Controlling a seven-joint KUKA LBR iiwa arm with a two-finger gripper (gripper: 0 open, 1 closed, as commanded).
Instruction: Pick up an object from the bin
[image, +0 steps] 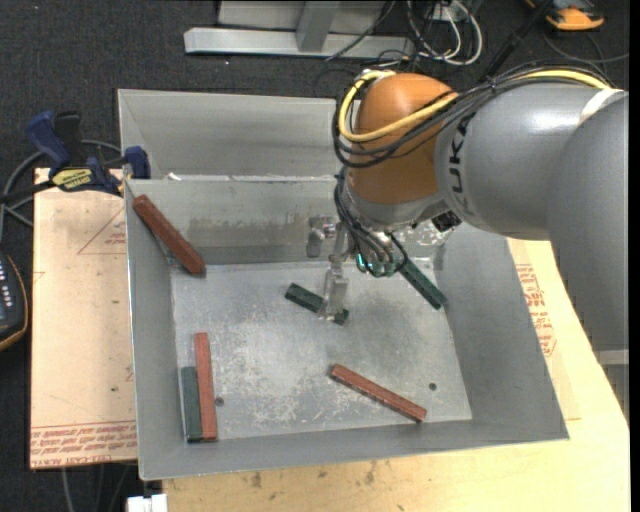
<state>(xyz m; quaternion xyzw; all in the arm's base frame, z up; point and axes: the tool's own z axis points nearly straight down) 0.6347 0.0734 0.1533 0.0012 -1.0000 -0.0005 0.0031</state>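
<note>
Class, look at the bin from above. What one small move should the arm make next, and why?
Probably a slight shift toward the view's left, to centre the gripper on the short dark green block in mid-bin before grasping. The gripper sits low at that block's right end, touching or nearly so. The nearest brown stick lies well apart, so nothing crowds that move.

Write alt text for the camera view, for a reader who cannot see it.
The gripper reaches down into the middle of the grey metal bin, beside a short dark green block. Reddish-brown bars lie around it: the front bar, the front-left bar next to a dark green bar, and the leaning bar at the left wall.
</note>
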